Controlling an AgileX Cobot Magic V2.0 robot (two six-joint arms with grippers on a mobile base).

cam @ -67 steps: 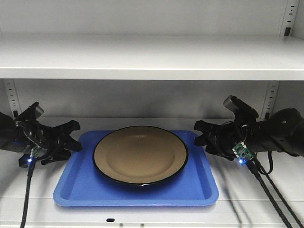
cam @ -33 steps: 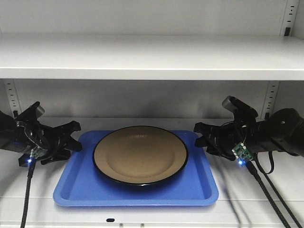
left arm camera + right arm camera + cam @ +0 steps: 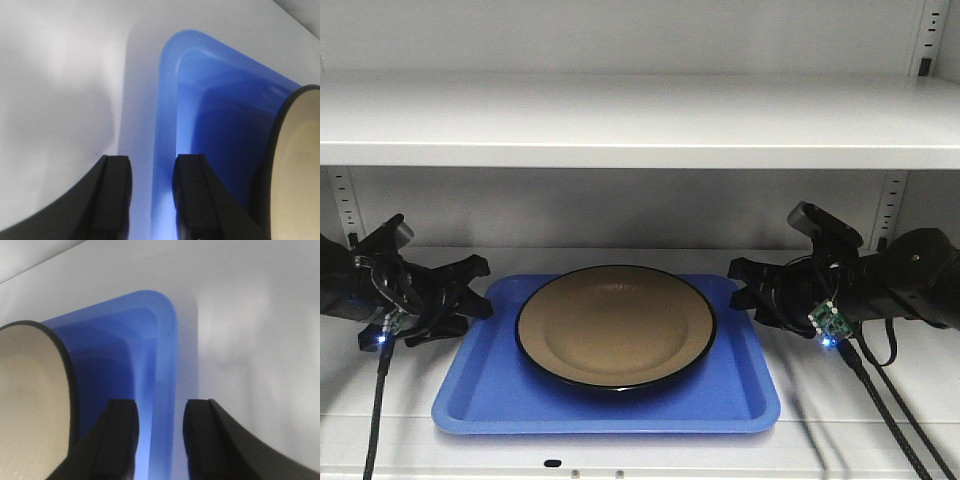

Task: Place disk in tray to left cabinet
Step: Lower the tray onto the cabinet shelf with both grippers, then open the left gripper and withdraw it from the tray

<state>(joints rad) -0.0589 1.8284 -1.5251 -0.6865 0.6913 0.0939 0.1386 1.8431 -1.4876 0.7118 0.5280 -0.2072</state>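
The tan disk (image 3: 615,325) with a black rim lies flat in the middle of the blue tray (image 3: 480,390). The tray rests on a white shelf of the left cabinet (image 3: 840,430). My left gripper (image 3: 478,288) is open at the tray's left edge. In the left wrist view its jaws (image 3: 152,165) straddle the tray rim (image 3: 167,100) without closing on it, and the disk (image 3: 300,165) is at the right. My right gripper (image 3: 735,282) is open at the tray's right edge. In the right wrist view it (image 3: 160,410) straddles the rim (image 3: 165,340), and the disk (image 3: 30,405) is at the left.
The upper shelf (image 3: 620,120) hangs low over both arms. Slotted rails (image 3: 888,210) run up the back corners. Cables (image 3: 890,410) trail from the right arm over the shelf's front edge.
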